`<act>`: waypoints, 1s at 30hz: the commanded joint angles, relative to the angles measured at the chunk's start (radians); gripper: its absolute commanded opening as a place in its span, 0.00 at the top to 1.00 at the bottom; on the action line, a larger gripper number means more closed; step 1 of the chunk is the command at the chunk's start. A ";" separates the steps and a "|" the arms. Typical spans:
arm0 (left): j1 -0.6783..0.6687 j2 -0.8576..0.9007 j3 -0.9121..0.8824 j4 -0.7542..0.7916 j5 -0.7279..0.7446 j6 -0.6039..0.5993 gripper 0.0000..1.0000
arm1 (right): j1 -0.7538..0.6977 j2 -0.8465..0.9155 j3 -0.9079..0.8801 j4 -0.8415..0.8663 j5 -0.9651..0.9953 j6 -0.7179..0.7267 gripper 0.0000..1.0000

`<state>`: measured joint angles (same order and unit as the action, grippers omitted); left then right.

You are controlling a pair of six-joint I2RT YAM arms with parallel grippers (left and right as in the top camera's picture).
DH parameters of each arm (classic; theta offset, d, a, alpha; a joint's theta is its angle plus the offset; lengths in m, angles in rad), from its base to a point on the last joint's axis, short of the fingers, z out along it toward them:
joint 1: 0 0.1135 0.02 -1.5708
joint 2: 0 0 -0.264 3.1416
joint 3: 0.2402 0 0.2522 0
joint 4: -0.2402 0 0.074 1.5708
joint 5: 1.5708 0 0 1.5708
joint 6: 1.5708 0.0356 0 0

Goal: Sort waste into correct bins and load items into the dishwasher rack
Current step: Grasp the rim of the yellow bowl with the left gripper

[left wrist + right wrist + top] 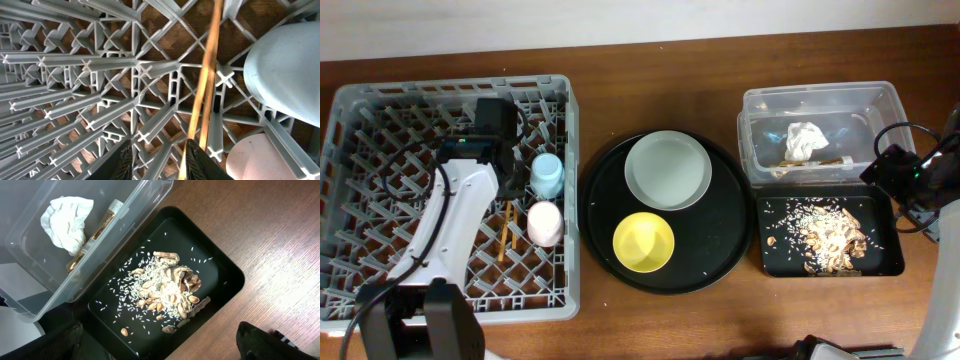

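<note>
My left gripper is open and empty, low inside the grey dishwasher rack. The wooden chopsticks lie on the rack's grid right beside its right finger. The light-blue cup and the pink cup stand in the rack to the right. The grey-white plate and the yellow bowl sit on the round black tray. My right gripper is wide open and empty over the black rectangular tray, which holds the food scraps.
The clear tub behind the black rectangular tray holds the crumpled white tissue and a brown wrapper scrap. Rice grains are scattered around the scraps. Bare wooden table lies to the right of the tray.
</note>
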<state>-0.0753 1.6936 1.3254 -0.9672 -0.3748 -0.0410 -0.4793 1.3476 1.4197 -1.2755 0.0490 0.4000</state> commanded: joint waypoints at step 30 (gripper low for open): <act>-0.652 -0.283 -0.098 0.129 0.602 -0.154 0.56 | -0.006 0.002 0.012 0.000 0.012 0.001 0.01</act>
<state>-0.6277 1.3468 1.2427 -0.8738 0.3473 -0.1375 -0.4793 1.3476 1.4197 -1.2755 0.0490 0.4004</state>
